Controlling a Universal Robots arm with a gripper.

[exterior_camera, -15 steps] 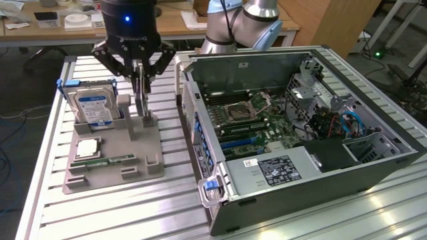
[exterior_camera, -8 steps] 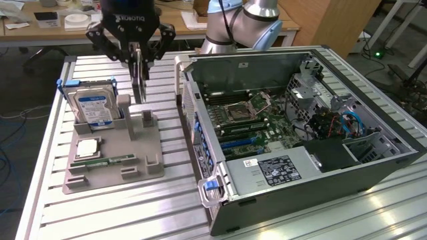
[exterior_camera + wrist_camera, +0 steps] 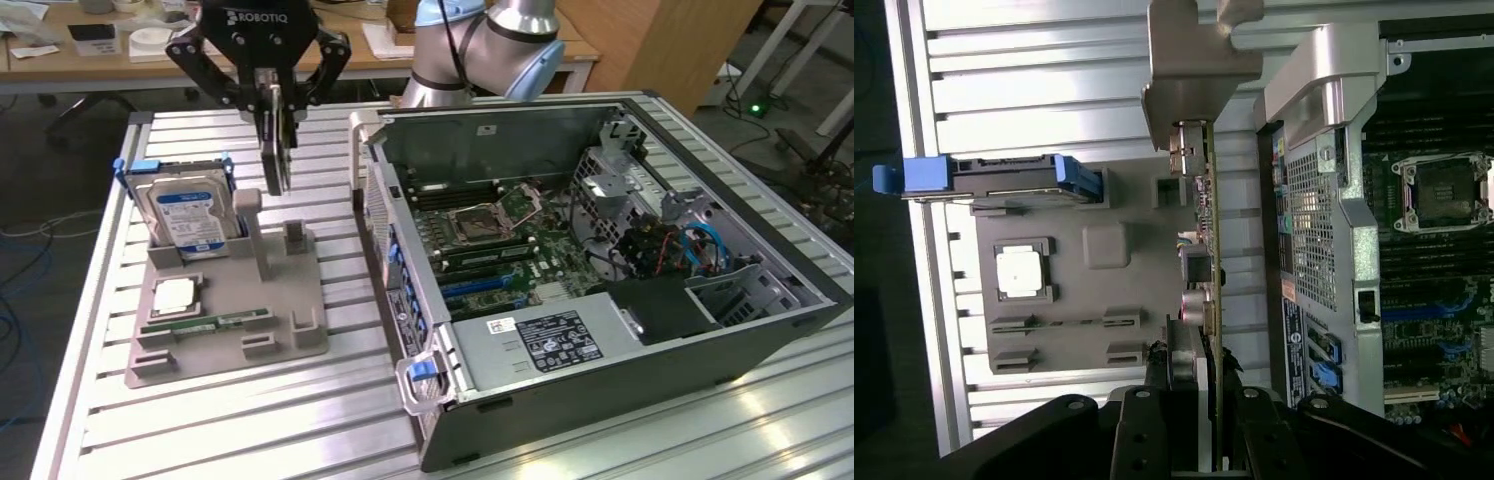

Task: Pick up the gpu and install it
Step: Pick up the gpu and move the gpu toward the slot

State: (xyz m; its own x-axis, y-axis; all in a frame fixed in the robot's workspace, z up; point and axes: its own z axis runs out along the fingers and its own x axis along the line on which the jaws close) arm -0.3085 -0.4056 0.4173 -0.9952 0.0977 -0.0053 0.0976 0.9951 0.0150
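The end effector (image 3: 276, 105) is clenched on the gpu (image 3: 278, 160), which hangs edge-down in the upper left of the exterior view, above the grey holder (image 3: 287, 300) on the tabletop (image 3: 200, 420). It's kept upright, I'd guess, so its lower edge can meet a slot inside the open case (image 3: 627, 400) on the exterior view's right.

Hand (image 3: 1202, 368) clamps gpu (image 3: 1206, 240) edge-on over grey holder (image 3: 1084, 290), beside case (image 3: 1324, 200).
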